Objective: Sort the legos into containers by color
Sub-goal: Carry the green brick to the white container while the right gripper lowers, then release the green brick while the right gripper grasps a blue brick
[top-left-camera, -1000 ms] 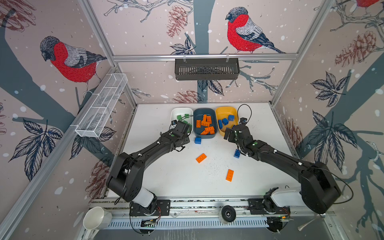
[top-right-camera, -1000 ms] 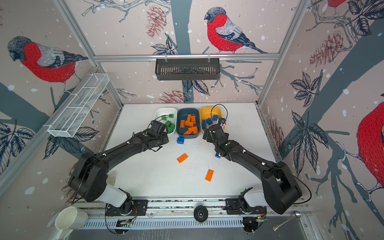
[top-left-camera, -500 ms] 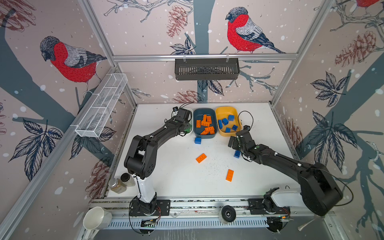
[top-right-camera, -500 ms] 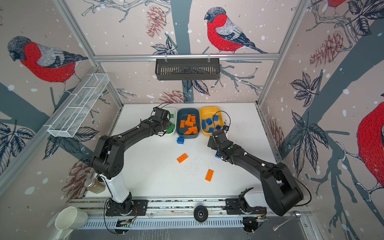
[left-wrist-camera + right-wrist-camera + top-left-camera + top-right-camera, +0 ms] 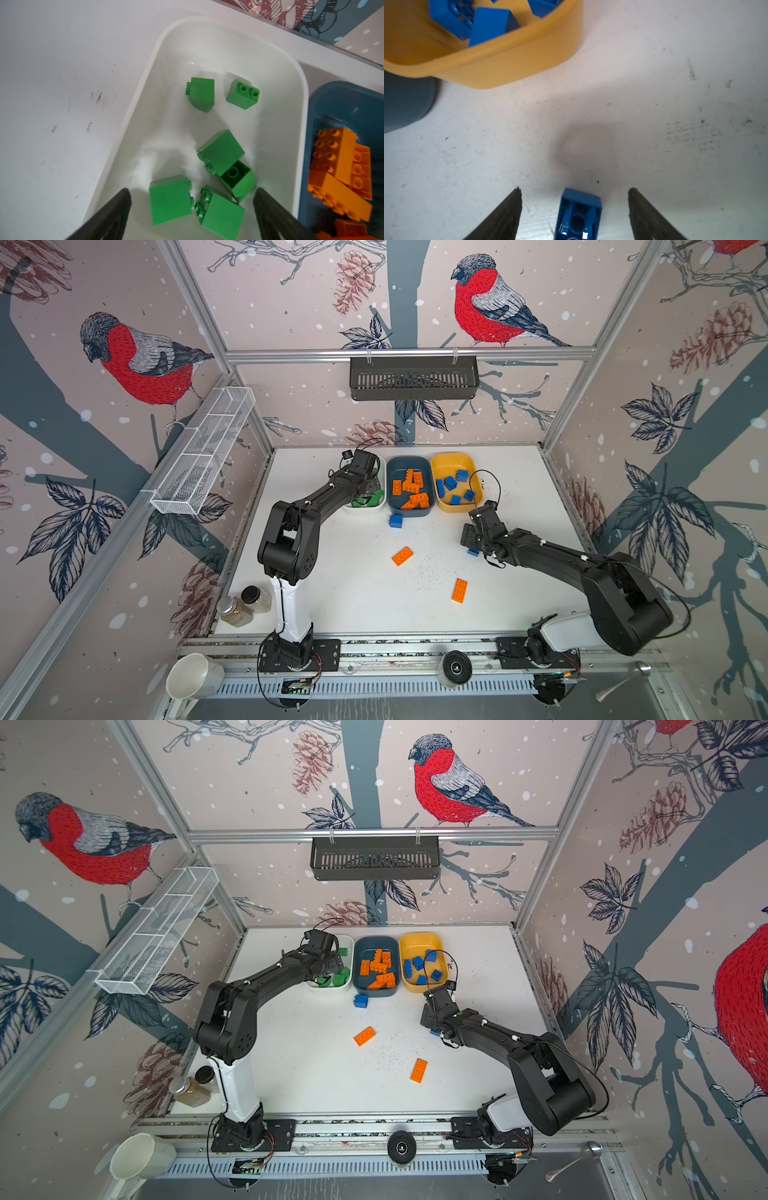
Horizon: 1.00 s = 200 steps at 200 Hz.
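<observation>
White tub (image 5: 228, 41): smooth glossy plastic, light glinting off its floor.
Green bricks (image 5: 221, 152): hard moulded plastic, soft sheen.
Blue brick (image 5: 579, 214): glossy plastic, bright highlights.
Yellow tub (image 5: 508, 60): smooth matt plastic.
Tabletop (image 5: 675, 104): white, matt, scuffed and speckled.
Frame rail (image 5: 407, 353): bare metal.

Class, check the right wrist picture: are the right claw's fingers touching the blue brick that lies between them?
No: bare table shows between the blue brick and each finger of the right claw.
</observation>
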Available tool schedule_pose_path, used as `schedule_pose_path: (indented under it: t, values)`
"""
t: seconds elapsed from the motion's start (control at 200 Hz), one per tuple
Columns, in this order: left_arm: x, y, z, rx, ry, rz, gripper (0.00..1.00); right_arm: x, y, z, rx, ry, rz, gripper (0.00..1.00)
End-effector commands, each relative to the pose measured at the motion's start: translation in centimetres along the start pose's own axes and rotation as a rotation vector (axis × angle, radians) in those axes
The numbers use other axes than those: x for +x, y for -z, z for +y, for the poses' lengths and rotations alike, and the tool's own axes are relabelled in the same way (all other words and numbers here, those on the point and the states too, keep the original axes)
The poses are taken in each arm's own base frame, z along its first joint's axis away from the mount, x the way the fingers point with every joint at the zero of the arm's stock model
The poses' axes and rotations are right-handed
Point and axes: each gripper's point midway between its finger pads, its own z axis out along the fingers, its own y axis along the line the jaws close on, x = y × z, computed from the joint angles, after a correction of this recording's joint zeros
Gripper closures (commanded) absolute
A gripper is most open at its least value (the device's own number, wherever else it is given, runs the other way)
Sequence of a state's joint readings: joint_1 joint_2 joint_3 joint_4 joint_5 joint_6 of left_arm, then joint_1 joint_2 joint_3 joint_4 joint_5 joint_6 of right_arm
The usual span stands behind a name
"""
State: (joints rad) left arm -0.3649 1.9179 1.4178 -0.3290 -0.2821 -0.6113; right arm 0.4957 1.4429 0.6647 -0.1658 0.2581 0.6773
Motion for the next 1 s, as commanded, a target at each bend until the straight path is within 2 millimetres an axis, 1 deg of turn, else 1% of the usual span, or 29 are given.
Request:
schedule_pose_path:
  t: [0.0, 0.065, 0.21, 0.335, 0.425, 0.56, 0.675, 0.75, 0.835, 0.915, 0.996]
  values:
    - [-1.0, 0.9, -1.4, 0.090, 0.002, -0.034, 0.03, 1.3, -0.3, -0.7, 0.027, 0.011, 0.049, 0.24]
    - [-1.4, 1.3, -1.7, 0.103, 0.004, -0.041, 0.03, 1.7, -0.3, -1.0, 0.035, 0.010, 0.057, 0.27]
    - [-1.7, 1.7, -2.4, 0.145, 0.006, -0.044, 0.03, 2.3, -0.5, -0.9, 0.024, 0.018, 0.078, 0.34]
    - [-1.4, 2.1, -3.8, 0.219, -0.014, -0.025, 0.03, 2.7, -0.6, -1.0, 0.028, 0.024, 0.091, 0.38]
    - [-1.1, 2.3, -4.4, 0.238, -0.023, -0.016, 0.03, 3.1, -0.8, -0.9, 0.028, 0.032, 0.101, 0.41]
    - [-0.6, 3.7, -5.9, 0.257, -0.075, -0.034, 0.03, 3.5, -1.0, -1.0, 0.038, 0.047, 0.111, 0.44]
    - [0.6, 5.0, -7.8, 0.293, -0.105, -0.038, 0.03, 3.6, -1.2, -0.8, 0.045, 0.064, 0.113, 0.47]
    - [1.4, 5.8, -8.6, 0.317, -0.096, -0.033, 0.03, 3.5, -1.2, -0.8, 0.051, 0.071, 0.105, 0.50]
    - [2.5, 6.8, -9.8, 0.382, -0.071, -0.018, 0.03, 3.5, -1.2, -0.8, 0.056, 0.080, 0.099, 0.53]
    - [3.6, 7.5, -10.5, 0.433, -0.057, -0.003, 0.03, 3.5, -1.2, -0.7, 0.050, 0.086, 0.095, 0.55]
    - [5.1, 7.8, -11.0, 0.438, -0.074, 0.001, 0.03, 3.5, -1.2, -0.6, 0.042, 0.096, 0.091, 0.57]
